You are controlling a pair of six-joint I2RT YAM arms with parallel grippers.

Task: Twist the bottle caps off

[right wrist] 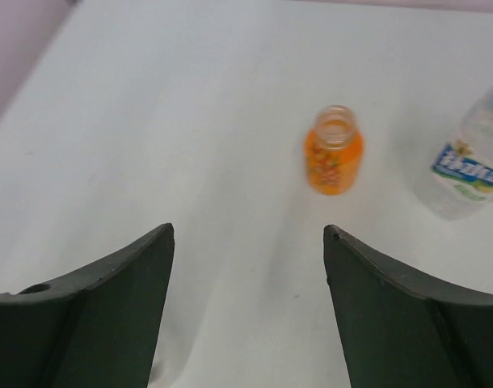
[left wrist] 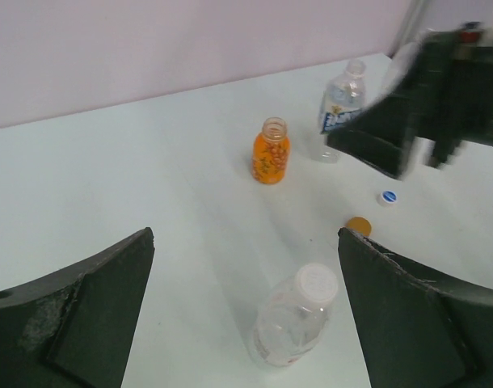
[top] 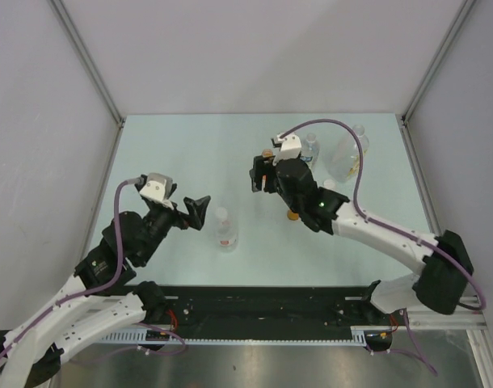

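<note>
Round blue plastic bottle cap (left wrist: 387, 196) and orange-brown cap (left wrist: 359, 225) lie on the counter (left wrist: 149, 162) in left wrist view, outside right wrist view; left hand (left wrist: 245, 242) and right hand (right wrist: 246, 234) spread, empty.

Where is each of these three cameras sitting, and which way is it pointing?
Top external: above and behind the bases, looking down on the table; both arms show, left end effector and right end effector.
Left wrist: on the left arm, facing across the table past a capped bottle; its open fingers frame the bottom.
Right wrist: on the right arm, tilted down; own open fingers below.
Shared: both wrist views catch the uncapped orange bottle and blue-labelled bottle.
</note>
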